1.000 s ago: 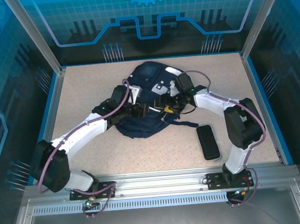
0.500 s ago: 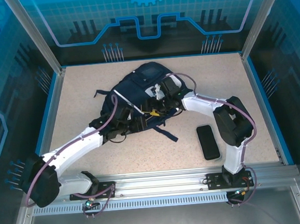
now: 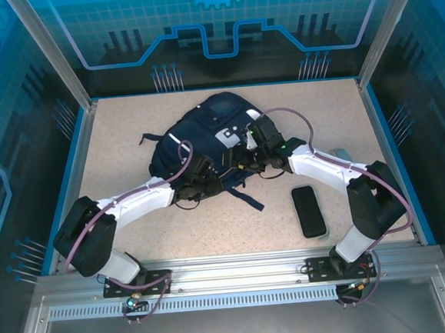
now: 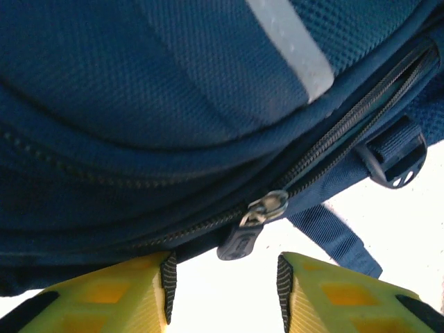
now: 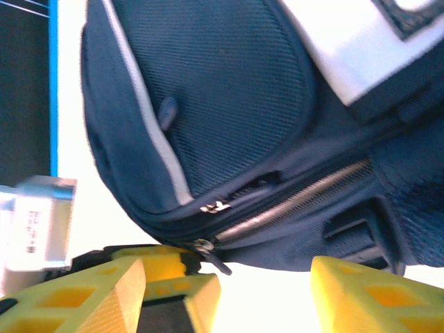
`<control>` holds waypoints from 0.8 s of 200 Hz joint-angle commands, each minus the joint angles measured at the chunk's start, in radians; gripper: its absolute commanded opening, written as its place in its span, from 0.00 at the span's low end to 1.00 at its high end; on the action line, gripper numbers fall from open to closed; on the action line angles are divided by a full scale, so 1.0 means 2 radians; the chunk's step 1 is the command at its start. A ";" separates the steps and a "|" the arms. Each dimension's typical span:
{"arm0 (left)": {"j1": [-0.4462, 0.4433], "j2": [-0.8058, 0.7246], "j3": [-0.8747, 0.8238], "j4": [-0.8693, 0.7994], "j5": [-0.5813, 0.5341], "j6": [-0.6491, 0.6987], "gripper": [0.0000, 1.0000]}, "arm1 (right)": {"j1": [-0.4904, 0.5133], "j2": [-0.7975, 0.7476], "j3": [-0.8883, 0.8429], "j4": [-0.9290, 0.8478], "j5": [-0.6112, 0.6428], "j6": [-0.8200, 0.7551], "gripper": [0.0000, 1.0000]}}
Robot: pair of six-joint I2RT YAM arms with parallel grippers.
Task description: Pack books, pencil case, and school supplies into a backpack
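Overhead, we see the backpack (image 3: 204,129) mid-table, the left gripper (image 3: 206,185) at its 6 o'clock edge and the right gripper (image 3: 246,158) at 4 o'clock; on the left wrist, narrowly parted jaws, empty, near a zipper pull (image 4: 253,220); on the right wrist, wide jaws, empty, facing the backpack.

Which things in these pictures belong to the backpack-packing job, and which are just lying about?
For the job: backpack, its zip pull, black flat item, left tool and right tool, both open.
Part of the left arm, not lying about: pale small box, blurred.
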 commanded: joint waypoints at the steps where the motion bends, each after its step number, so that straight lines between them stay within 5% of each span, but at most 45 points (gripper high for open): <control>1: -0.007 0.012 0.026 0.000 -0.030 -0.022 0.43 | 0.000 -0.011 -0.015 -0.006 0.018 0.010 0.65; 97: -0.020 0.091 0.103 -0.111 -0.105 -0.039 0.39 | 0.000 -0.052 -0.073 -0.006 0.102 0.037 0.65; 160: -0.021 0.098 0.102 -0.101 -0.096 -0.020 0.18 | 0.000 -0.052 -0.082 -0.003 0.106 0.040 0.65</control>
